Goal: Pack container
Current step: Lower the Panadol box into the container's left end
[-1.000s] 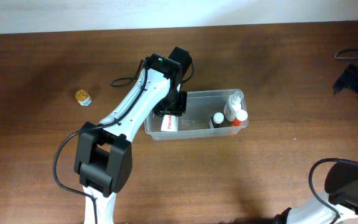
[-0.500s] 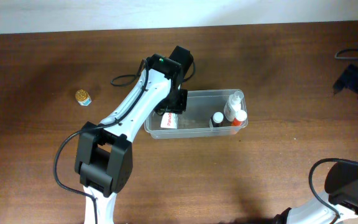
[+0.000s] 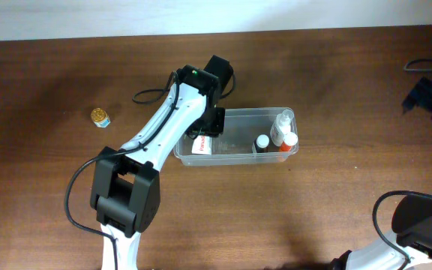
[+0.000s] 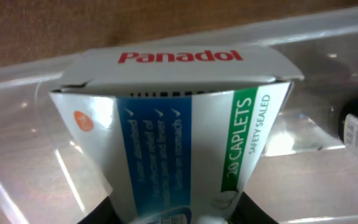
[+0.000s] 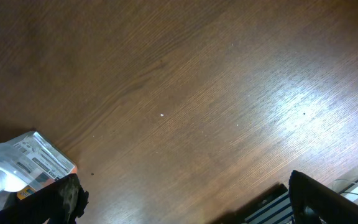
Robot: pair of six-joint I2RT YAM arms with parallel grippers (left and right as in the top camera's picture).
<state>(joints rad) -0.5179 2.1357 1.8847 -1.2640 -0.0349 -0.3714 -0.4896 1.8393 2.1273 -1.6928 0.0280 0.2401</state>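
The container point(image 3: 237, 139) is a clear plastic tub in the middle of the table. My left gripper point(image 3: 205, 132) reaches into its left end, shut on a white Panadol box point(image 3: 202, 148). In the left wrist view the Panadol box point(image 4: 173, 118) fills the frame, pinched between the dark fingers at the bottom edge, and the container point(image 4: 17, 87) wall curves behind it. At the container's right end stand a white spray bottle point(image 3: 282, 126), an orange-capped bottle point(image 3: 289, 142) and a small dark bottle point(image 3: 262, 142) with a white cap. My right gripper point(image 5: 185, 199) hangs open over bare wood.
A small gold-capped jar point(image 3: 100, 117) sits on the table to the left. The right arm point(image 3: 428, 96) is at the far right edge. In the right wrist view the container's right end shows by the right gripper's left finger, and a striped object point(image 5: 272, 208) by its right finger.
The Panadol box has shifted slightly sideways in the container's left end, still in the left gripper. The right arm has not moved.
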